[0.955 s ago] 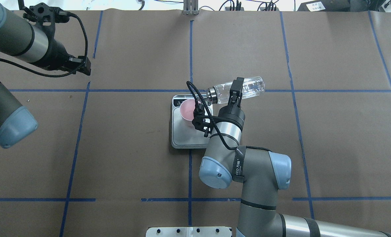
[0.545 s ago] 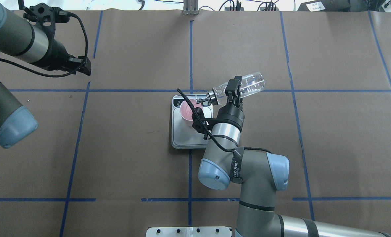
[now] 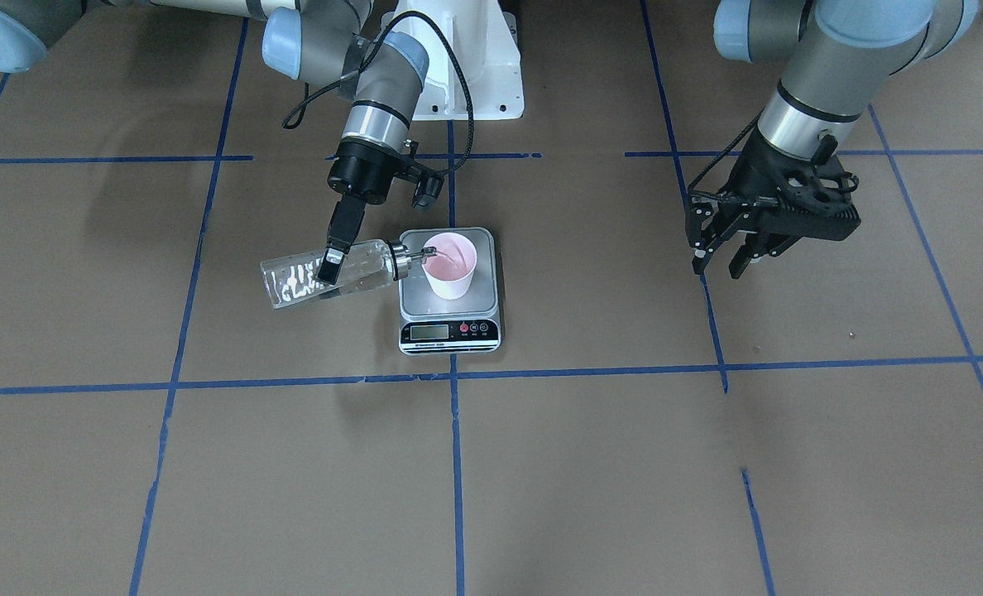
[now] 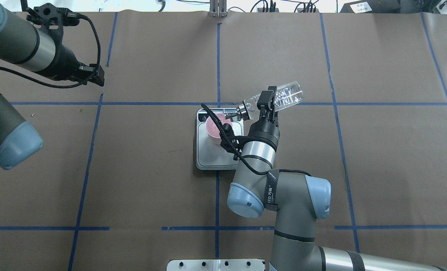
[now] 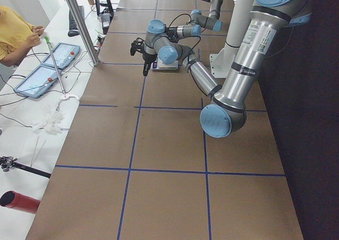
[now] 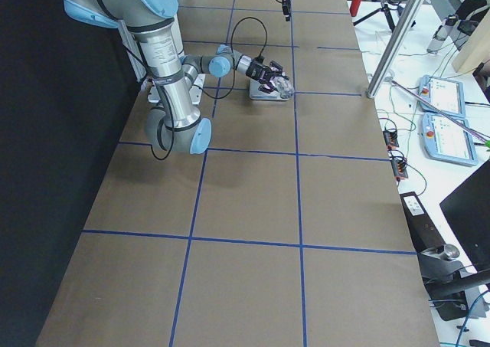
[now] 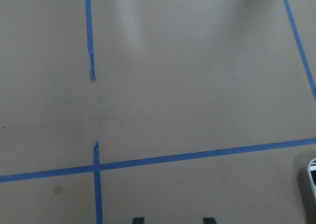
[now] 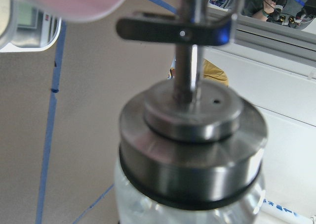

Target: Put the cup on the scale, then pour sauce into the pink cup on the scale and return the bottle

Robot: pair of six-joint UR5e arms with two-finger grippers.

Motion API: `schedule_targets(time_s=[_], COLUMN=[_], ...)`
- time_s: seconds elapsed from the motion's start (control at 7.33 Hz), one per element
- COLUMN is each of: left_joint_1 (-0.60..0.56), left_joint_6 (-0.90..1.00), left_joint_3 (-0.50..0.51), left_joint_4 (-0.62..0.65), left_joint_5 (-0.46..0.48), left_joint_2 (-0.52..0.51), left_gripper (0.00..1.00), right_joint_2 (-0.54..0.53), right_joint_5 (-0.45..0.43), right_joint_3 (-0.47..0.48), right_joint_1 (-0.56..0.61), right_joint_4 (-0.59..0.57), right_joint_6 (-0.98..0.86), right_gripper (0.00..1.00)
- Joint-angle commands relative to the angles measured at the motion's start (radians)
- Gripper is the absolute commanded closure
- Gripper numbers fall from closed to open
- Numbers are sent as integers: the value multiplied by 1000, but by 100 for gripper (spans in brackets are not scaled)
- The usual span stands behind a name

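Observation:
The pale pink cup (image 3: 450,265) (image 4: 215,128) stands on the silver scale (image 3: 450,310) (image 4: 208,158) at mid table. My right gripper (image 3: 328,266) (image 4: 269,98) is shut on the clear glass bottle (image 3: 309,280) (image 4: 283,98), which is tilted with its metal spout (image 3: 415,255) (image 4: 229,116) down over the cup's rim. Clear sauce shows as bubbles inside the glass. The right wrist view shows the metal collar (image 8: 190,152) and the cup's rim (image 8: 74,1) close up. My left gripper (image 3: 719,261) (image 4: 95,75) is open and empty, far from the scale.
Brown paper with blue tape lines (image 4: 218,64) covers the table. A white base plate (image 3: 458,74) stands at the robot's side. Tablets (image 5: 47,68) and cables lie on a side bench, with an operator (image 5: 16,30) there.
The right gripper tipped the bottle further, its base rising and its spout dropping over the cup, then held there. The left arm stayed still.

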Motion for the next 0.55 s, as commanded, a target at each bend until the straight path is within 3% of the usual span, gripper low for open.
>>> schedule_targets(time_s=[0.0, 0.41], left_joint_1=[1, 1], left_joint_6=[-3, -4], left_joint_3=[-1, -6], left_joint_4=[0, 0], left_joint_5=[0, 0], left_joint_2=[0, 0], left_gripper=[49, 49], right_joint_2=[-4, -10], right_joint_5=[-4, 10], right_joint_3=[1, 29], right_joint_1=[0, 4], right_joint_4=[0, 14], right_joint_6=[1, 107], right_gripper=[100, 100])
